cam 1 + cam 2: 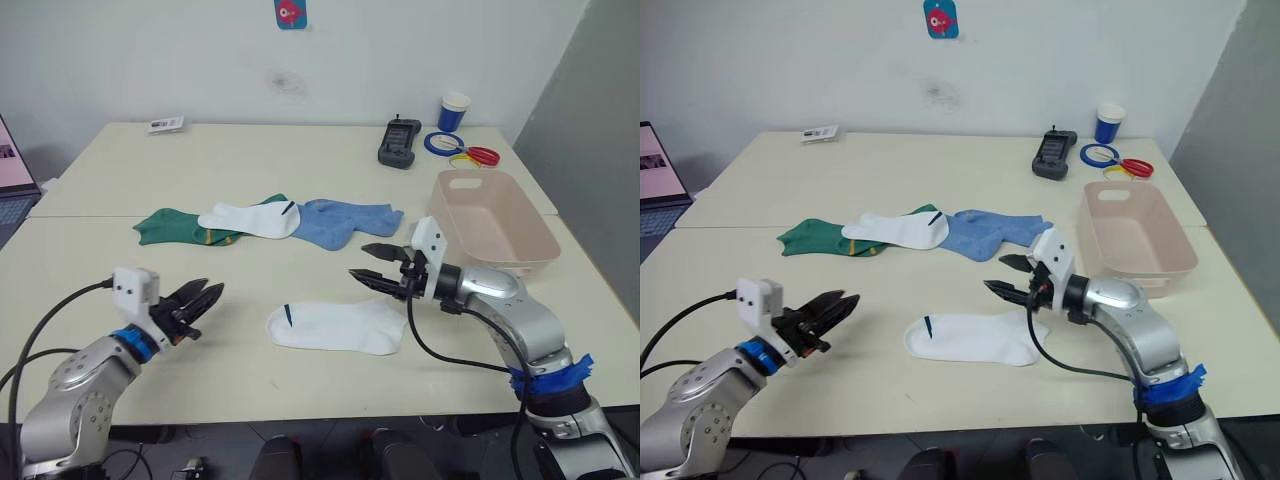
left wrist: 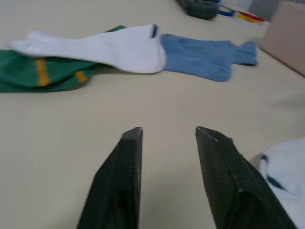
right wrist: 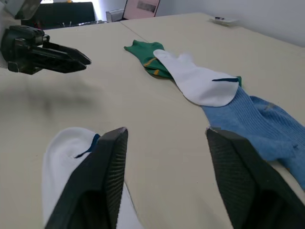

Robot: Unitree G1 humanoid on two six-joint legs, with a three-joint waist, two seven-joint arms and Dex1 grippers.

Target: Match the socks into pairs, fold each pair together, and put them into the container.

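The big table (image 1: 120,180) holds everything. The pink container (image 1: 495,225) sits on the robot's right side, and nothing can be seen in it. In the middle of the table lies a row of socks: a green sock (image 1: 175,227), a white sock (image 1: 250,217) lying partly on top of it, and a blue sock (image 1: 340,222) touching the white one. Another white sock (image 1: 335,327) lies flat by itself, nearer the robot. The right gripper (image 1: 378,265) is moving well above the table near that sock's right end with its fingers spread wide and holding nothing. The left gripper (image 1: 200,303) is moving quickly near the sock's other side, fingers a little apart and holding nothing too. Socks are soft, light and floppy, so they will bend and droop when lifted. I think a good place to pinch the near white sock is its cuff edge.
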